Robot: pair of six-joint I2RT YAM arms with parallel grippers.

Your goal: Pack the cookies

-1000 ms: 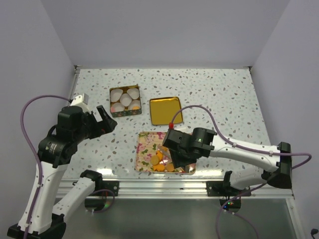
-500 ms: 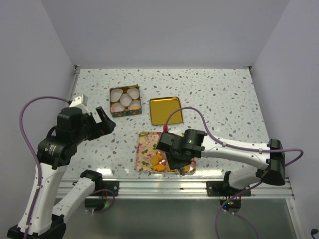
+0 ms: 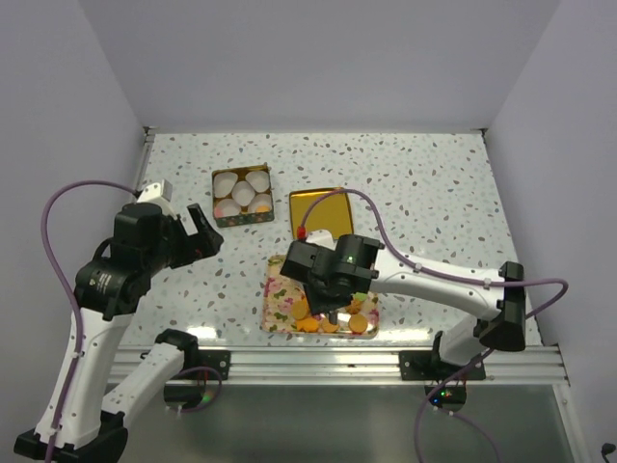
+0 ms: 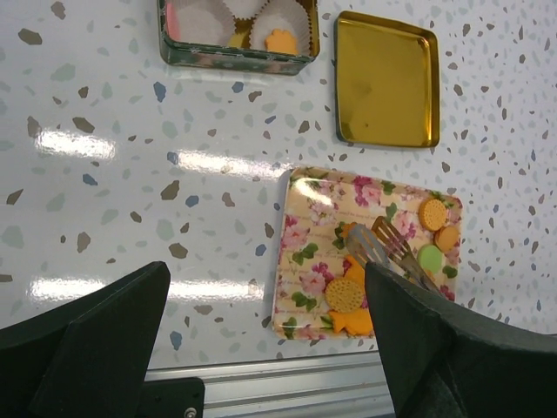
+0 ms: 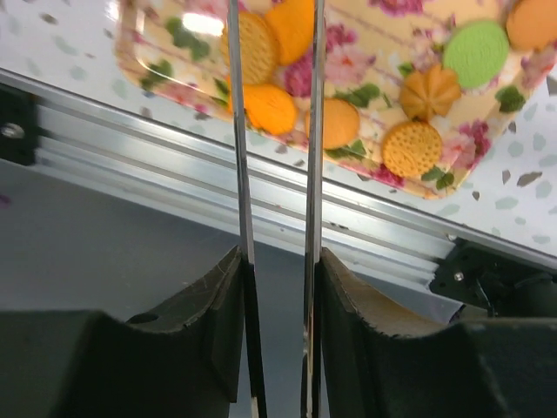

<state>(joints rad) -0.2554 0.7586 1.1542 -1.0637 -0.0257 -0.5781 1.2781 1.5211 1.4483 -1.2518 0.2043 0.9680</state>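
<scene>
Inspecting both hands, one at a time.

Left gripper (image 4: 265, 274): my fingers stand spread to their full width, raised above the speckled table (image 4: 104, 174). Ahead of them, and nearer my right-hand finger than the left, lies the flowered tray (image 4: 305, 252). Farther out from the fingers sits a gold lid (image 4: 385, 78). To its left is a patterned tin (image 4: 235, 59) lined with white paper cups (image 4: 204, 13). One orange flower-shaped cookie rests in a cup there.

Right gripper (image 5: 277, 261): my fingers press from both sides on the two arms of a pair of metal tongs (image 5: 237, 157). The tongs reach out from the fingers over the rail-side edge of the tray. Their arms stand apart with a narrow gap between them. The tips run out of the wrist view, so I cannot tell whether they pinch a cookie.

Cookies (image 5: 270, 109): most lie loose on the tray, clustered at the end under the tongs. Orange ones show between the tong arms and a tan round lies just left of them. A ridged one, another tan round and a pale green one (image 5: 476, 52) sit off to the right.
</scene>
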